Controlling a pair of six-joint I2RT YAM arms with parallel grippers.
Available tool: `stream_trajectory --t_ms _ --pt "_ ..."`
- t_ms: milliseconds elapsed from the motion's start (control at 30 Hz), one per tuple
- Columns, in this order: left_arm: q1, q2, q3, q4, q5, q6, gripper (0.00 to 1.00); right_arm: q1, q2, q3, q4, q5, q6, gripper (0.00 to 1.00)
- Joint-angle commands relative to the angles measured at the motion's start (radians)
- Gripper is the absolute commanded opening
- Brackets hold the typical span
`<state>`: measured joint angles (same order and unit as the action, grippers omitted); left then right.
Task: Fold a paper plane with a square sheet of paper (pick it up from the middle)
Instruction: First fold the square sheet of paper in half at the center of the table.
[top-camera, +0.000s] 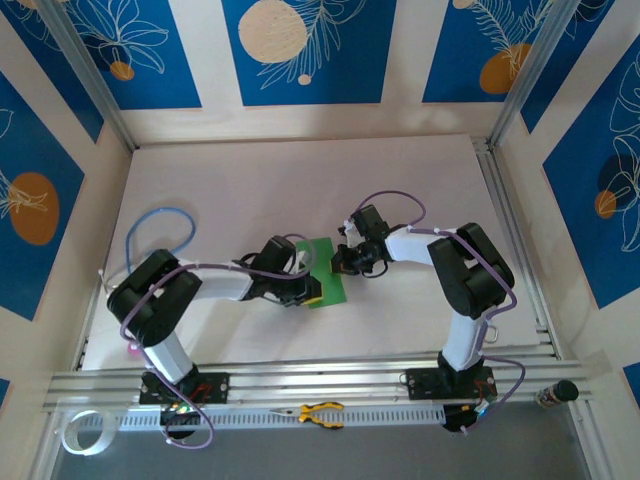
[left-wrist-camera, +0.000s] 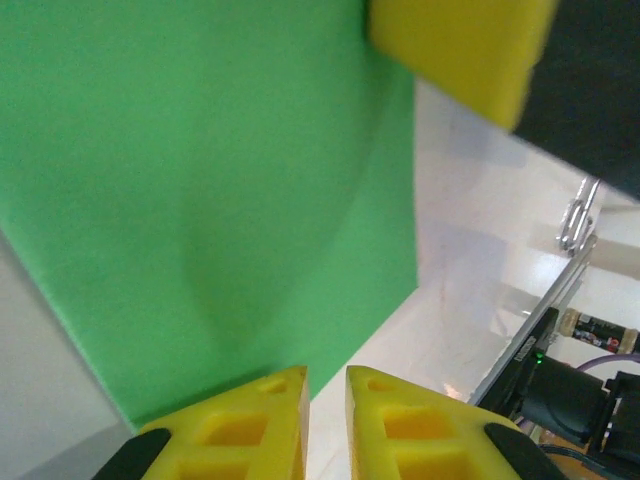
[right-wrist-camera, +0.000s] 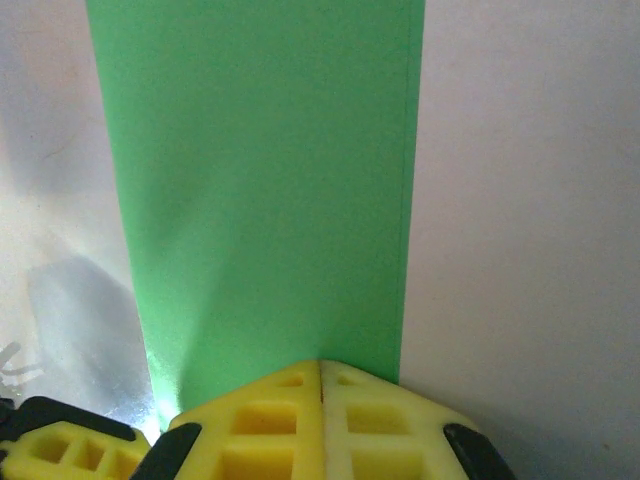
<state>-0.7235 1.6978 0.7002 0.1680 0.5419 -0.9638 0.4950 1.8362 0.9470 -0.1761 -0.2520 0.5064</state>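
Paper (top-camera: 326, 268): lying mid-bench (top-camera: 250, 190) between my two tools. In the right wrist view it (right-wrist-camera: 260, 180) is showing as a long strip with a doubled edge down one side, so I am judging it folded once and no plane yet.
Left tool (left-wrist-camera: 326, 385): fingers standing a sliver apart, bare bench showing in the slit, nothing clamped. A corner of the paper (left-wrist-camera: 200, 180) is meeting one fingertip.
Right tool (right-wrist-camera: 321, 372): fingers pressed together, tips sitting about halfway along the strip's right edge. I am seeing no paper between them, and whether they are bearing down on it I cannot tell.
Risk, skid: thin paper sliding on the smooth bench if my left tool (top-camera: 308, 288) is pushing before the right is pinning.
Risk, crooked crease: edges drifting out of line, spoiling every later fold.
Risk, collision: my tools are working very close together, the right one's finger (left-wrist-camera: 460, 50) looming in the left wrist view.
Left arm: reaching in low from the left, forearm running rightward to the paper's near side.
Right arm: elbow out to the right, forearm coming back leftward, right tool (top-camera: 345, 262) tipping down at the paper's right edge.
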Motion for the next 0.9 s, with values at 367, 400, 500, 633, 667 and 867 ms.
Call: stream_trajectory --t_ms 367,400,500,633,667,867 --pt "-0.016 -0.101 -0.133 -0.119 0.013 0.064 0.17 -0.017 0.077 -0.059 -0.155 0.174 0.008 0.00" --pt "-0.016 -0.122 -0.130 -0.136 0.009 0.072 0.17 -0.018 0.077 -0.060 -0.155 0.171 0.008 0.00" --pt "-0.016 -0.209 -0.108 -0.183 -0.037 0.086 0.17 -0.016 0.075 -0.059 -0.153 0.161 0.002 0.00" --pt "0.001 -0.292 -0.033 -0.279 -0.148 0.125 0.18 -0.011 0.038 -0.044 -0.159 0.116 -0.009 0.00" --pt "0.013 -0.293 -0.013 -0.294 -0.159 0.132 0.18 -0.005 0.018 -0.042 -0.159 0.109 -0.006 0.00" --pt "0.101 -0.172 0.113 -0.197 -0.132 0.096 0.18 0.014 -0.122 -0.001 -0.180 0.040 0.038 0.13"
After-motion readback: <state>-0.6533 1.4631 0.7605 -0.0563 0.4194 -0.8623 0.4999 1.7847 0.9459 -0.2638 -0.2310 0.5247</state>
